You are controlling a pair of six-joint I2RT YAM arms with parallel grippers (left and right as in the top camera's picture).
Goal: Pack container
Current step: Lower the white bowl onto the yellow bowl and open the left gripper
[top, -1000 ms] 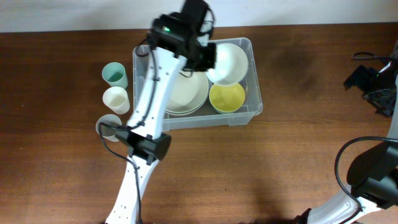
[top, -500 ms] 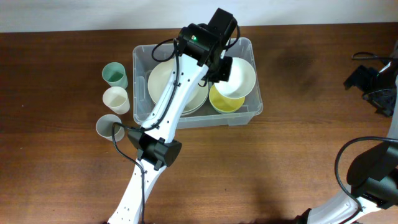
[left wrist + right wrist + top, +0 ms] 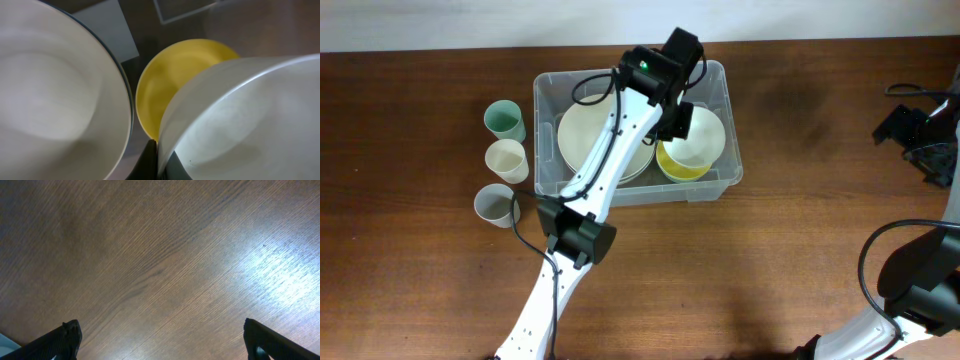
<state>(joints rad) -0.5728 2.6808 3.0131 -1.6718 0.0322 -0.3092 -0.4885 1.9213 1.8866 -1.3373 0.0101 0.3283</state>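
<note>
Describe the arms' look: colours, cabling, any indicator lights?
The left arm and right arm both have white links, black joint housings and a loose black cable. A green light glows on the left arm's black wrist block. The right gripper has black fingers.

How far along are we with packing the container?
Done: plates and a yellow bowl lie in the container. In hand: the left end effector grips a white bowl over the yellow one. To do: three cups stand outside, beside the container.
</note>
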